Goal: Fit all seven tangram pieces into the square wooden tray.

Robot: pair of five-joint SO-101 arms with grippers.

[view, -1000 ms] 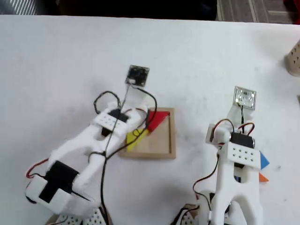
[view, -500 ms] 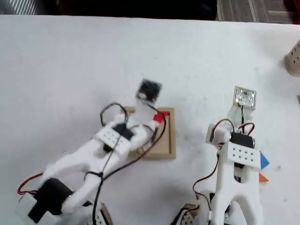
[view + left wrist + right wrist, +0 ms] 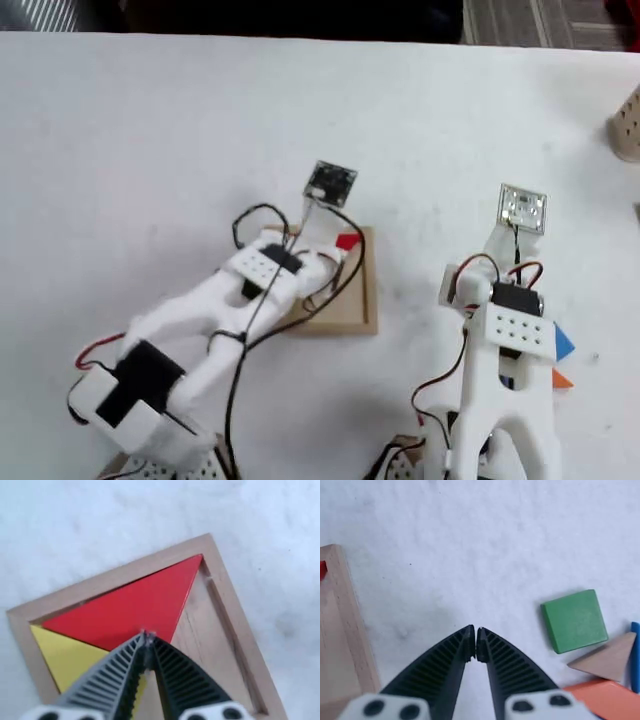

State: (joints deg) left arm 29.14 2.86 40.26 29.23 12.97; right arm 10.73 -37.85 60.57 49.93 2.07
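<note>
Over the square wooden tray point(image 3: 230, 605), our closed, empty left claw point(image 3: 147, 639) seems to seat the red triangle point(image 3: 135, 606); next our closed right claw point(image 3: 476, 647) must open for the green square point(image 3: 574, 621).

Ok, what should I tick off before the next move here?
1. Red triangle against the tray rim: ok.
2. Yellow triangle inside, beside it: ok.
3. Left pincer shut and empty: ok.
4. Right pincer shut, empty, over the table: ok.
5. All seven seated: not ok; green square, wooden triangle, orange piece, blue piece lie outside.
6. Bare tray floor free for more: ok.
</note>
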